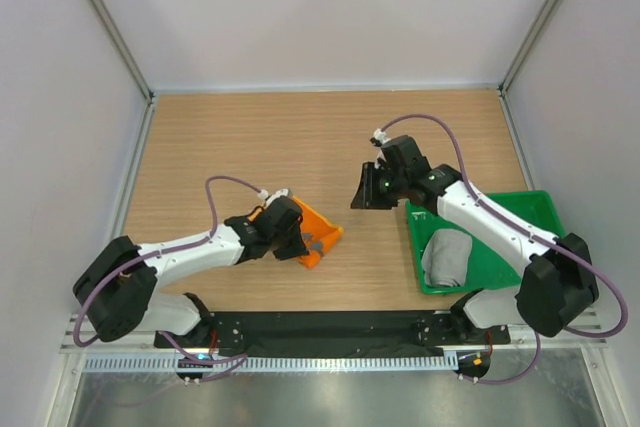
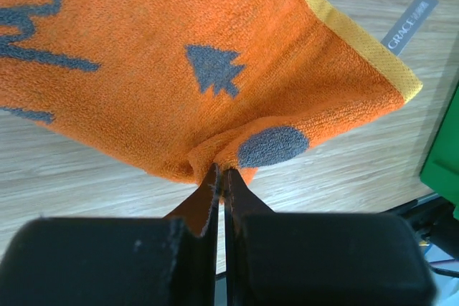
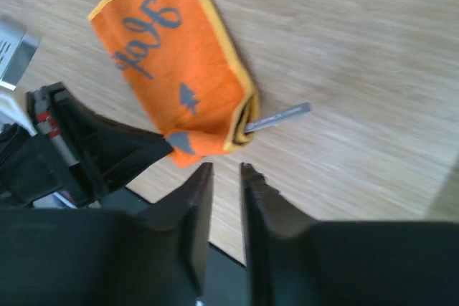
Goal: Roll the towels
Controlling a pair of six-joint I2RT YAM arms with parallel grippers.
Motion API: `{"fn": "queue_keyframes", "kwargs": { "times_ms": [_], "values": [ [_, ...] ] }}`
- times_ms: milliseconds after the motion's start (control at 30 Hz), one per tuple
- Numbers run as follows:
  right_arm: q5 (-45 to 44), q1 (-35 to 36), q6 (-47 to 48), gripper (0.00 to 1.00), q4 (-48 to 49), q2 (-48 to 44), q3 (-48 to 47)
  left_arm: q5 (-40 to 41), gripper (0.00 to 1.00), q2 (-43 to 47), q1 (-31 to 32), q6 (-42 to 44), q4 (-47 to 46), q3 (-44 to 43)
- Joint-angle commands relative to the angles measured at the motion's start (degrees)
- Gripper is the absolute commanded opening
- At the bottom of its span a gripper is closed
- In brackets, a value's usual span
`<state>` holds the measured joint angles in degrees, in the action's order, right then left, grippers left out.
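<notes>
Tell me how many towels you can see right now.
2. The orange towel is on the table left of centre, its edge pinched in the left gripper. The light grey towel sits bundled in the green tray on the right. More could be hidden.

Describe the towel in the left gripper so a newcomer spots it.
On the wooden table, look left of centre, at the left gripper. The orange towel with grey print and yellow edging is there; the other towel is plain grey, in the green tray.
</notes>
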<state>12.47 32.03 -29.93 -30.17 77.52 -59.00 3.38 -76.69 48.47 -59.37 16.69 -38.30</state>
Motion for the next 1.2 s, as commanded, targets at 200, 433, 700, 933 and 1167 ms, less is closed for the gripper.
{"fn": "queue_keyframes", "kwargs": {
  "times_ms": [200,433,700,933,1167],
  "values": [
    [8.1,9.2,-1.4,0.07,14.2,2.1,4.2,-6.4,0.0,-1.1,-6.7,-1.4,-1.0,0.9],
    [12.9,10.0,-2.0,0.01,20.9,9.3,4.1,-7.9,0.0,-5.7,-8.1,-0.9,-1.5,1.4],
    [11.6,9.9,0.2,0.01,21.3,18.7,0.2,-7.9,0.0,-7.0,-8.7,-0.5,-2.7,1.9],
    [12.0,6.6,0.1,0.01,26.5,23.4,0.7,-7.2,0.0,-6.0,-9.1,0.1,-2.1,2.8],
    [13.8,2.2,-0.2,0.01,29.2,26.5,1.9,-6.5,0.0,-4.5,-9.4,0.2,-1.7,3.5]
  ]
}}
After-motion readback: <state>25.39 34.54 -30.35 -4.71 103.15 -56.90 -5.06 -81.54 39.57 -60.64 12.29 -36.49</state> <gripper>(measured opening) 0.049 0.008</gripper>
